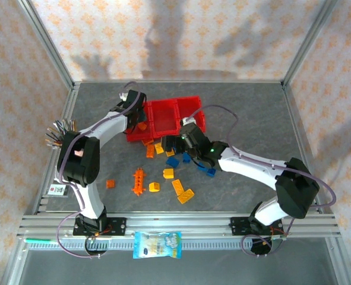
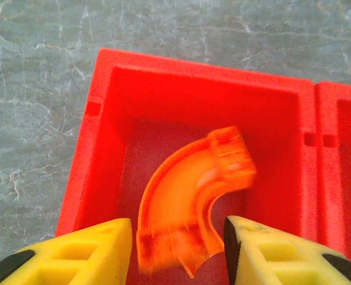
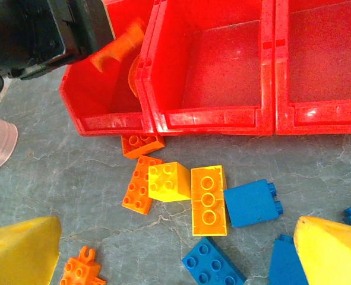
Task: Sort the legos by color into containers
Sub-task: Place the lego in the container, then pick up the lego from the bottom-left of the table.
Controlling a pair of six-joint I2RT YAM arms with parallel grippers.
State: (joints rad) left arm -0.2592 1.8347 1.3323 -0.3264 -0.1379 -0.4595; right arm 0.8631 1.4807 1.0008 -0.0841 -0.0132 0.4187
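Two white-and-black arms reach up from the bottom edge of the overhead view and meet near centre. They sit close together, and I judge they could knock each other there. The containers [image 1: 163, 111], three red bins in a row just above centre, look light, so a nudge might slide the whole row. The right end effector [image 3: 178, 237] stands wide open and empty over legos [image 3: 169, 181] lying just below the bins. Several of these touch, so closing on one could drag along a neighbour of another colour. The left end effector [image 1: 136, 113] hangs over the leftmost bin, its fingers [image 2: 86, 249] partly parted. Between them, low in the left wrist view, is a curved orange lego [image 2: 190, 196]. It is blurred while the bin is sharp, so it looks loose rather than pinched. It could snag on a finger, or bounce out over the bin's low front lip.

The desk [image 1: 252, 119] is flat, matte grey with pale marble veins. The bins are glossy, opaque plastic, rectangular, with thick rims and smooth floors. The loose legos, scattered across the middle of the overhead view, are hard, shiny, studded blocks in orange, yellow and blue, with one long spiky orange piece [image 1: 139, 180]. The curved lego is a translucent quarter-arc channel with raised edges.
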